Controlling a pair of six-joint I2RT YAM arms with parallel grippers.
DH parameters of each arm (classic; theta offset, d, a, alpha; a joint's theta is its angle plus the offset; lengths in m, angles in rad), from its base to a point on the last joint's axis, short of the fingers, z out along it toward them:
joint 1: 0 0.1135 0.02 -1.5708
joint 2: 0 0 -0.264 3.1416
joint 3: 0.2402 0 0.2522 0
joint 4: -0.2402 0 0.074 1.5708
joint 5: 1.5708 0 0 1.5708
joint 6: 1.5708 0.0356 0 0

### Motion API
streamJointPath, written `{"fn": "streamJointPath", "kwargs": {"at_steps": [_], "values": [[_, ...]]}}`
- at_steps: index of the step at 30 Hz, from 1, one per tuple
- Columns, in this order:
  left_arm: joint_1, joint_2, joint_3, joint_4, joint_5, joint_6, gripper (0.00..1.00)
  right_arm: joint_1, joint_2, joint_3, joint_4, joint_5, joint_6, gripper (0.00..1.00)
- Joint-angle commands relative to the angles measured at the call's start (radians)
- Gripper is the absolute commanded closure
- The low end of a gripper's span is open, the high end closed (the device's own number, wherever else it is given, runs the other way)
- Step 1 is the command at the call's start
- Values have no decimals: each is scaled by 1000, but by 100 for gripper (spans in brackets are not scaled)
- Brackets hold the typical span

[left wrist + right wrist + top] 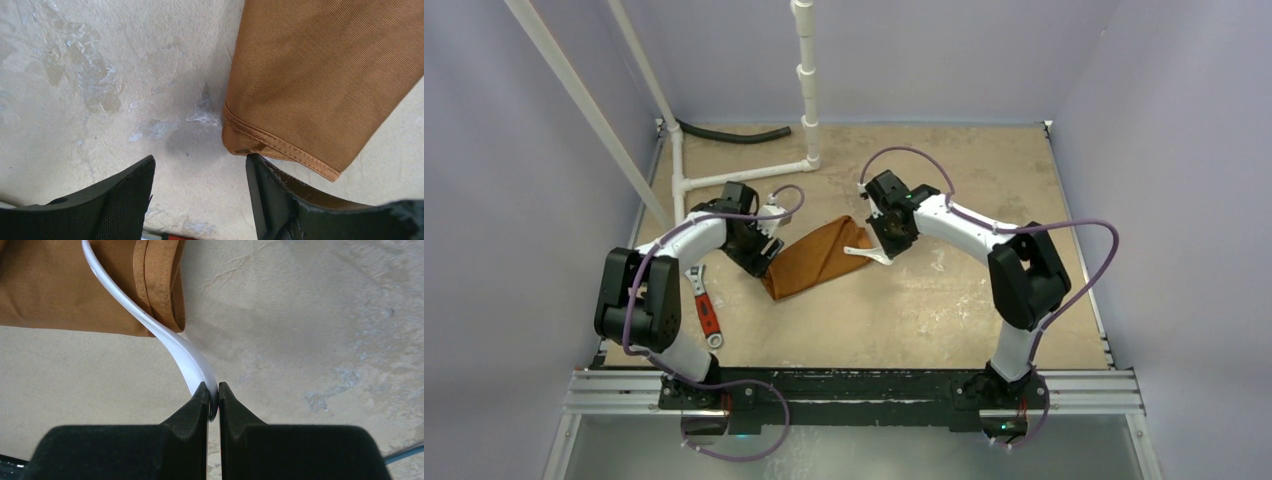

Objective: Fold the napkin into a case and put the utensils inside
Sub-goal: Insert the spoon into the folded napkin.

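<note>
The folded napkin lies as a long flat pouch at the centre of the table, running from 8 o'clock to 2 o'clock in the overhead view. The right gripper is clamped tight on one end of the white spoon at the pouch's 2 o'clock end, low and level, judged suited to sliding the spoon in. The left gripper stands with jaws apart and nothing between them at the 8 o'clock end, probably placed to pin the cloth against that push. The overhead view gives the layout only. The right wrist view adds that the spoon curves towards 11 o'clock across the stitched double hem, though not whether it runs under a layer. The left wrist view adds that one finger sits just beside the pouch's stitched corner. The second utensil appears in no view. A red-handled tool lies apart at the pouch's 8 o'clock.
</note>
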Motion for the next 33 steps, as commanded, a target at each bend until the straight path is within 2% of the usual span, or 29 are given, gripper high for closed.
{"fn": "streamJointPath", "kwargs": {"at_steps": [1,10,16,25,29,33], "values": [[-21,-37,-30,110,-82,37,35,20,8,50,-3,-4,-21,100],[-41,-13,-52,174,-142,45,41,49,37,101,-26,-22,-21,100],[-52,5,-53,181,-152,50,51,69,102,163,-61,-36,-54,100],[-56,6,-48,184,-160,60,55,87,146,187,-55,-84,-77,100],[-52,13,-35,197,-216,73,64,108,191,234,-93,-84,-101,100],[-53,12,-51,205,-218,91,67,125,194,230,-108,-83,-125,100]]}}
